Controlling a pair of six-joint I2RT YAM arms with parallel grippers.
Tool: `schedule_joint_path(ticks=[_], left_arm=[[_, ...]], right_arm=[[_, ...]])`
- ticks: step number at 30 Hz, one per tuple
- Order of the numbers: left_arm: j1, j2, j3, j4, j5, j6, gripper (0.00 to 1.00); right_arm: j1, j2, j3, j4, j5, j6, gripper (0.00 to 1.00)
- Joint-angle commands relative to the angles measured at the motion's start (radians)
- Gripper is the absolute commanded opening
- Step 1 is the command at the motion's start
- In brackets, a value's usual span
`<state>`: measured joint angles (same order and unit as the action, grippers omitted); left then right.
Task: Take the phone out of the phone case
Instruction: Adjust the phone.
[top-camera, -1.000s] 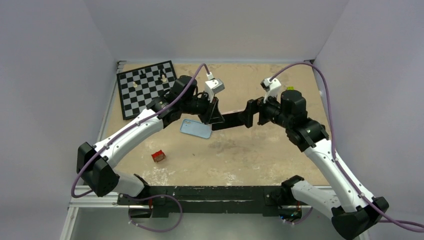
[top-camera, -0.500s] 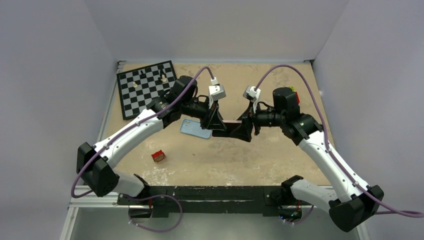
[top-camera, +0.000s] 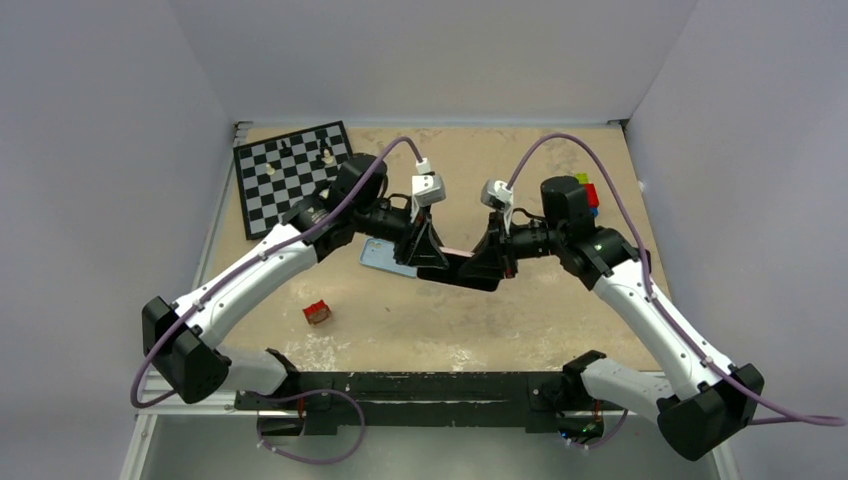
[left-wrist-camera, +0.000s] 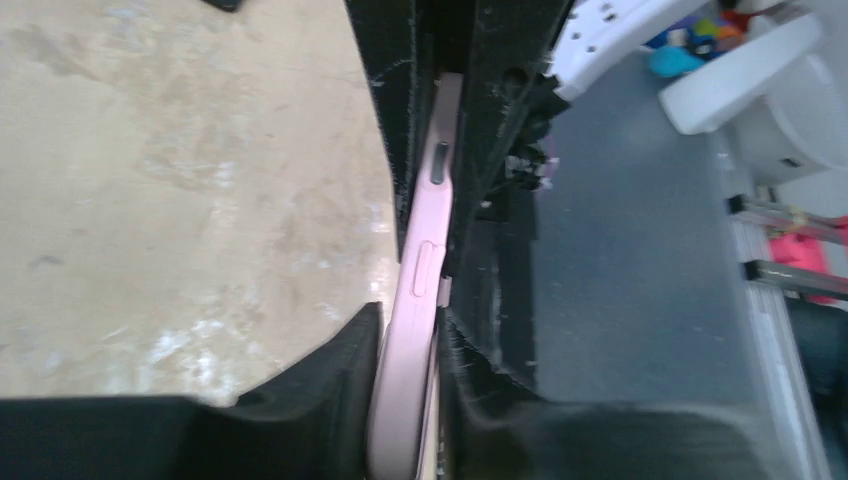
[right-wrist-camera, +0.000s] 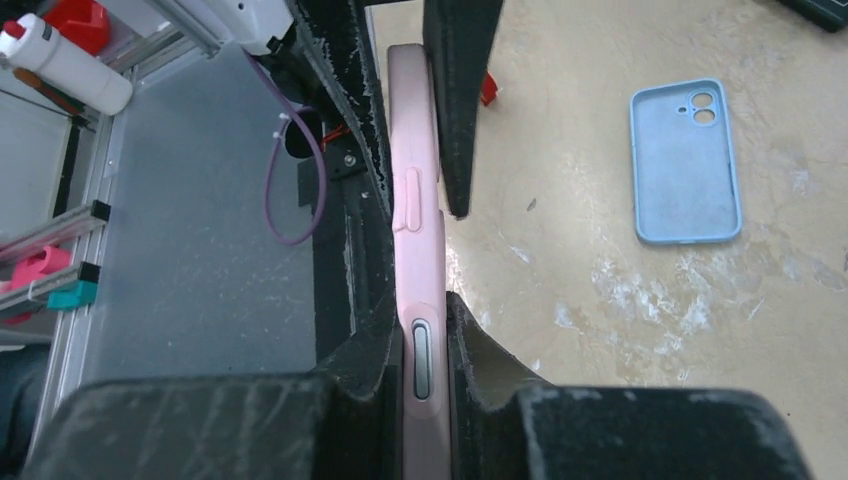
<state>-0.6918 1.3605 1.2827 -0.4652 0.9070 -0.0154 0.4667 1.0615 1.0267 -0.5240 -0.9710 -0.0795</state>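
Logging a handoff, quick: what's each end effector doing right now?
Left end effector: letting go of the phone.
Right end effector: closed on the phone.

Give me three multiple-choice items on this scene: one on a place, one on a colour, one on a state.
1. Where does the chessboard lie?
A. far left corner
B. near right corner
C. dead centre

2. What colour is the empty case lying flat on the table?
A. pink
B. light blue
C. black

3. How do the left gripper and right gripper stand?
A. both open
B. only the left shut
C. only the right shut on the pink phone case

Answers:
1. A, as the top view shows it far left.
2. B, as the right wrist view shows it light blue.
3. C, as only the right wrist view shows fingers pressed on the case's two faces.
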Motion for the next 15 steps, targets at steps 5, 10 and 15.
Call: schedule_joint_path(ticks=[5,10,15], left_arm=[[0.013,-0.092,0.04,0.141,-0.314,-0.11,1.0],[0.024,-0.15,0.002,0.176,-0.573,-0.201,1.0],[0.03,-0.186,-0.052,0.193,-0.757,-0.344,0.91]], right_arm=[[0.011,-0.047,-0.125,0.351,0.119,0.343,0.0],[0.011,-0.16,-0.247,0.655,0.321,0.654,0.0],[0.01,-0.254,-0.38,0.978,0.506,0.948,0.0]])
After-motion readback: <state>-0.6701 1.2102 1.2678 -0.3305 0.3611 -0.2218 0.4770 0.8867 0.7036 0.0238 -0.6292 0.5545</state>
